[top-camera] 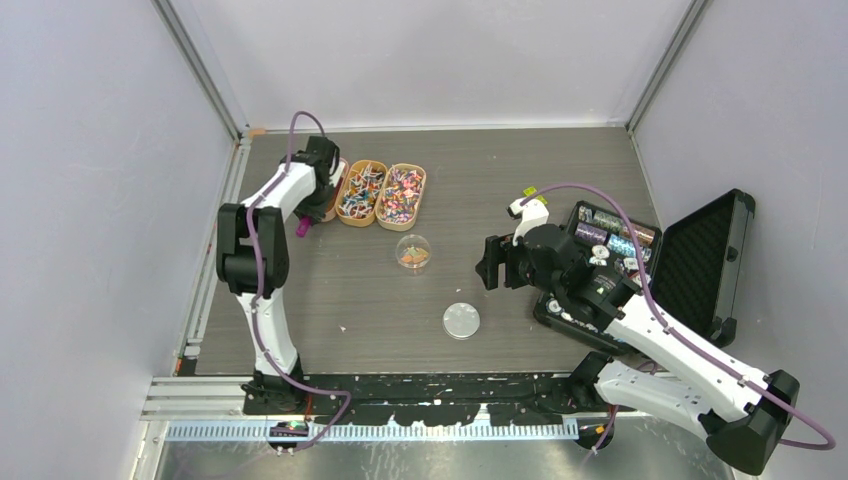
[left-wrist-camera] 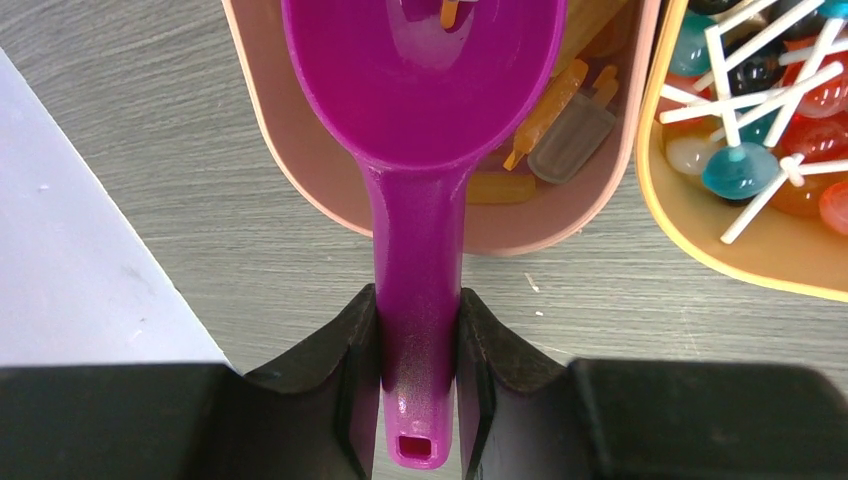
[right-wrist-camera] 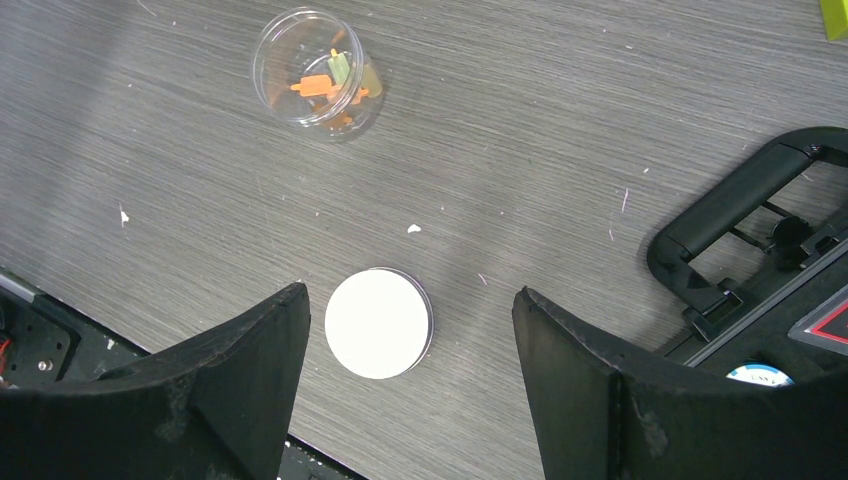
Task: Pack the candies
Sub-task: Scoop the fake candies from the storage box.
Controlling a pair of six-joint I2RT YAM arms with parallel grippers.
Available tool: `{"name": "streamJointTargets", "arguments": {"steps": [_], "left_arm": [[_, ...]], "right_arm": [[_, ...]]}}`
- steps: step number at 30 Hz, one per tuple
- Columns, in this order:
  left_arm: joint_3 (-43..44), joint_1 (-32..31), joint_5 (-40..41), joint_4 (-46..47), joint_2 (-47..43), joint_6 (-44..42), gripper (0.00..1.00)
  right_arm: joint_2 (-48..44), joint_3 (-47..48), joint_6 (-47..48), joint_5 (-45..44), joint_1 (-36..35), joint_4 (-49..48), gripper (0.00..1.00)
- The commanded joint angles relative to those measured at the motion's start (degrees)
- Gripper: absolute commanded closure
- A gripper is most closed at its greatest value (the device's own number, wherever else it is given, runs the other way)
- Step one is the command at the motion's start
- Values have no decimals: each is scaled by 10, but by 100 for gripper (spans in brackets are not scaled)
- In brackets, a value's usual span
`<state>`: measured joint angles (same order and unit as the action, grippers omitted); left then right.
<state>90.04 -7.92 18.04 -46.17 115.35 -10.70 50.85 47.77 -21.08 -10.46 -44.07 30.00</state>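
Observation:
In the left wrist view my left gripper (left-wrist-camera: 418, 310) is shut on the handle of a purple scoop (left-wrist-camera: 420, 90). The scoop's bowl lies over a pink tray (left-wrist-camera: 300, 170) of orange candies (left-wrist-camera: 545, 110), and an orange piece shows at the bowl's top edge. Beside it, mixed lollipop candies (left-wrist-camera: 740, 165) fill a yellow tray (left-wrist-camera: 700, 250). A clear jar (right-wrist-camera: 318, 70) with a few orange candies stands mid-table. My right gripper (right-wrist-camera: 410, 292) hangs open above a white round lid (right-wrist-camera: 378, 323), touching nothing.
An open black case (top-camera: 700, 260) of poker chips lies at the right, its handle (right-wrist-camera: 720, 215) near my right fingers. A yellow-green brick (right-wrist-camera: 835, 15) sits behind it. From above, the trays (top-camera: 361, 193) stand at the back left, close to the wall.

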Motion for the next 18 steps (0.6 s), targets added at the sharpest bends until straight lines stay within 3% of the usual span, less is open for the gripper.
{"name": "streamJointTargets", "arguments": {"steps": [1, 18], "left_arm": [[-23, -3, -1, 45, -45, 9, 100], [-100, -2, -3, 67, -154, 9, 100]], "right_arm": [[-13, 4, 6, -11, 0, -19, 21], [-41, -2, -8, -1, 0, -18, 22]]}}
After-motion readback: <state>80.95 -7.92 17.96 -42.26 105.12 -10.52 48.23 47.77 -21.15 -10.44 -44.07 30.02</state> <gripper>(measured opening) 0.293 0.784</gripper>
